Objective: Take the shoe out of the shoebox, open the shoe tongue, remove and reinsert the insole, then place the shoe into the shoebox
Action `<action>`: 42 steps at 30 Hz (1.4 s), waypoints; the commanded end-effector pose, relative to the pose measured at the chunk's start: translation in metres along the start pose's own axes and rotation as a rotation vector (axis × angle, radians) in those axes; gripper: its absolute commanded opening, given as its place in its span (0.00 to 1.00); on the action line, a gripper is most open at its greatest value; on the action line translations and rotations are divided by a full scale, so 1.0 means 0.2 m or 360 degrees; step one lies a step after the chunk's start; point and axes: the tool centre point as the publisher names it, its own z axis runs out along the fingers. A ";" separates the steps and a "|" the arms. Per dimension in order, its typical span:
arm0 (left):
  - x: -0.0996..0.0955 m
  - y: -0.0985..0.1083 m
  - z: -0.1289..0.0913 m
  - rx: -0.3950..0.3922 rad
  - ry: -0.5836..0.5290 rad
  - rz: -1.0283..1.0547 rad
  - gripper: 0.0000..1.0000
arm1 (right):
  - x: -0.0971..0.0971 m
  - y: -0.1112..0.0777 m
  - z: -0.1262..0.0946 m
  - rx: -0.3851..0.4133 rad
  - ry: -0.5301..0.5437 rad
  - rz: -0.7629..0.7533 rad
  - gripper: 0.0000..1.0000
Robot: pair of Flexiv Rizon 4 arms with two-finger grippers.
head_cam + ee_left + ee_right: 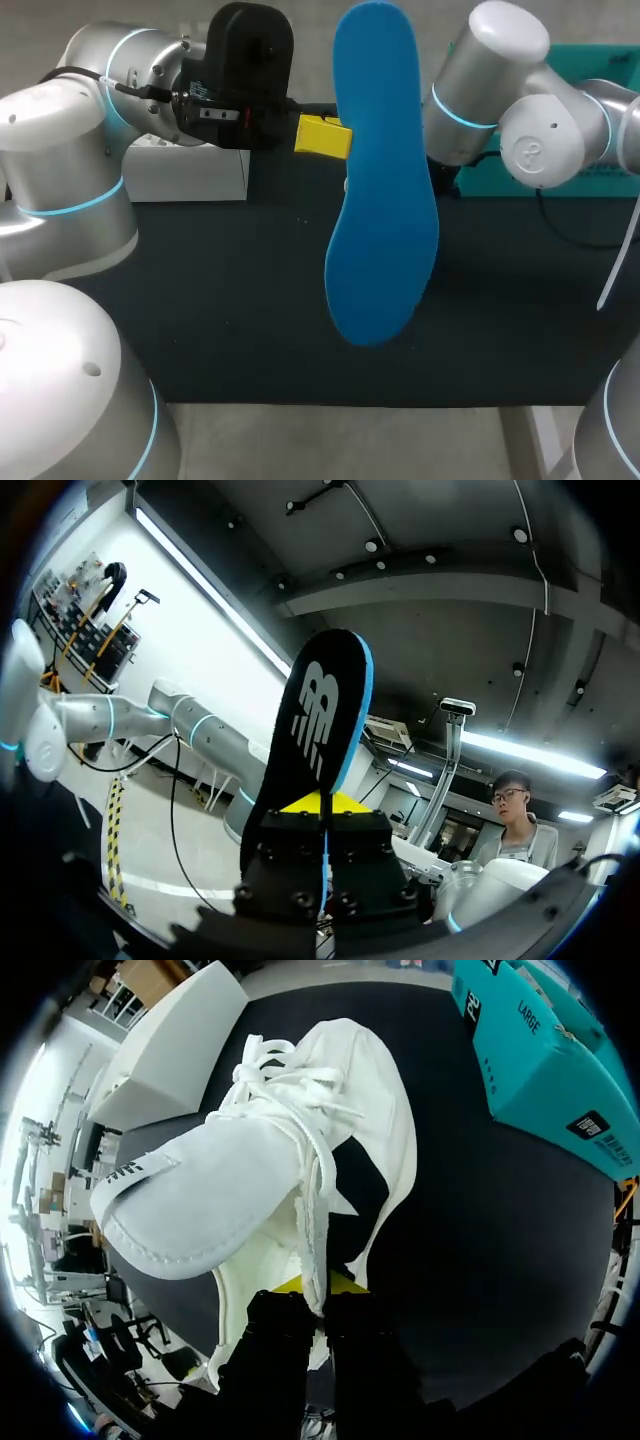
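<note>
A blue insole (385, 200) hangs upright above the table's middle, and my left gripper (322, 137) is shut on its edge from the left. In the left wrist view the insole (315, 720) shows a black top face with a blue rim, standing up from between the yellow tips of the left gripper (323, 805). My right gripper (318, 1290) is shut on the edge of a white shoe (200, 1210) at its opening, holding it over the dark mat with laces and tongue spread. In the head view the insole hides the shoe and the right gripper.
A white shoebox (185, 175) stands at the back left, also seen beyond the shoe as the white shoebox (170, 1050). A teal box (585, 60) lies at the back right, the teal box (540, 1050) beside the shoe. The dark mat (230, 300) covers the table.
</note>
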 end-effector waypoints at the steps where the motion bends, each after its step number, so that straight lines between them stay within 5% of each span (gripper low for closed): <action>1: 0.00 0.00 0.00 0.0000 0.0002 0.0001 0.00 | -0.02 0.00 0.01 0.0003 0.0014 -0.0009 0.00; 17: 0.00 0.00 0.00 0.0000 0.0002 0.0001 0.00 | -0.11 0.00 0.11 0.0056 0.0095 0.0031 0.00; 18: 0.00 0.00 0.00 0.0000 0.0002 0.0001 0.00 | -0.11 0.00 0.12 0.0062 0.0114 0.0025 0.11; 19: 0.00 0.00 0.00 0.0000 0.0002 0.0001 0.00 | -0.11 0.01 0.12 0.0078 0.0132 0.0025 0.64; 20: 0.00 0.00 0.00 0.0000 0.0002 0.0001 0.00 | -0.12 0.00 0.12 0.0073 0.0133 0.0049 1.00; 29: 0.00 0.00 0.00 0.0000 0.0002 0.0001 0.00 | -0.08 -0.05 0.02 0.0049 0.0136 0.0079 1.00; 42: 0.00 0.00 0.00 0.0000 0.0002 0.0001 0.00 | -0.06 -0.02 -0.39 0.0110 -0.0037 -0.0151 1.00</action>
